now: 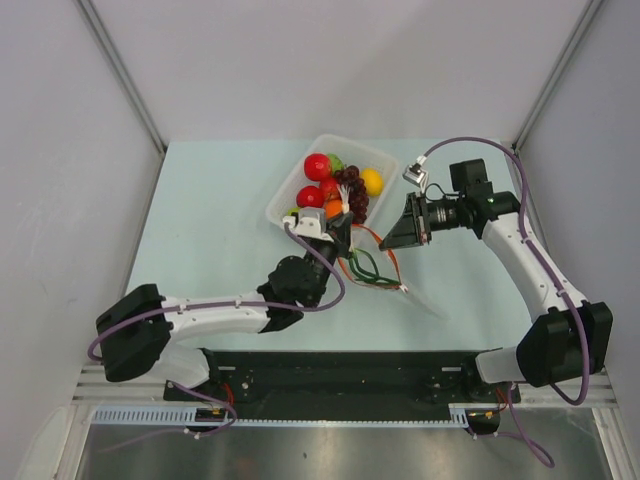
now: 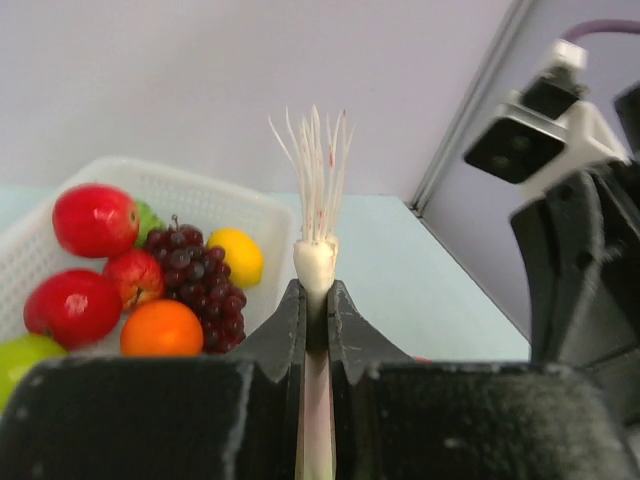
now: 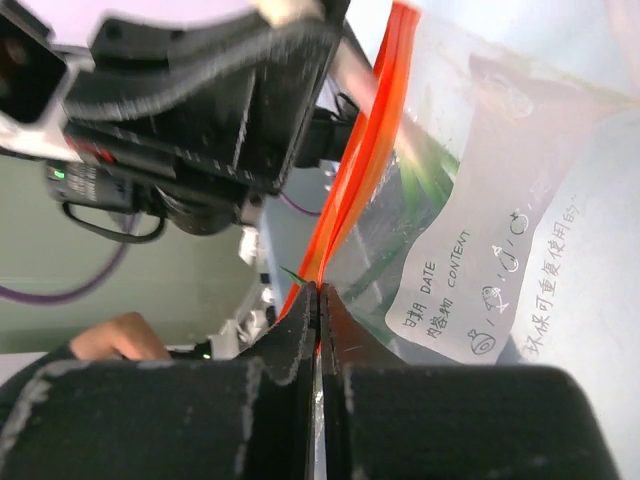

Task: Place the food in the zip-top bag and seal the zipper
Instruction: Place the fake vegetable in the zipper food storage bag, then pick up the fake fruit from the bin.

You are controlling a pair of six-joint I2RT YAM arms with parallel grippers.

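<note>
My left gripper (image 2: 317,295) is shut on a thin white vegetable stalk (image 2: 316,262) with a tuft of pale roots at its tip. In the top view it (image 1: 338,215) hangs between the tray and the zip-top bag (image 1: 400,272). The clear bag holds long green leaves (image 1: 365,268). My right gripper (image 3: 320,292) is shut on the orange-red zipper (image 3: 365,150) at the bag's mouth, and the bag (image 3: 500,200) hangs to its right. More food lies in the white tray (image 2: 200,190): red apples (image 2: 95,218), an orange (image 2: 160,328), grapes (image 2: 195,275), a lemon (image 2: 237,255).
The white tray (image 1: 290,180) sits at the back middle of the pale green table, just behind the left gripper. The right arm (image 1: 500,215) reaches in from the right, close to the left gripper. Grey walls enclose the table on three sides.
</note>
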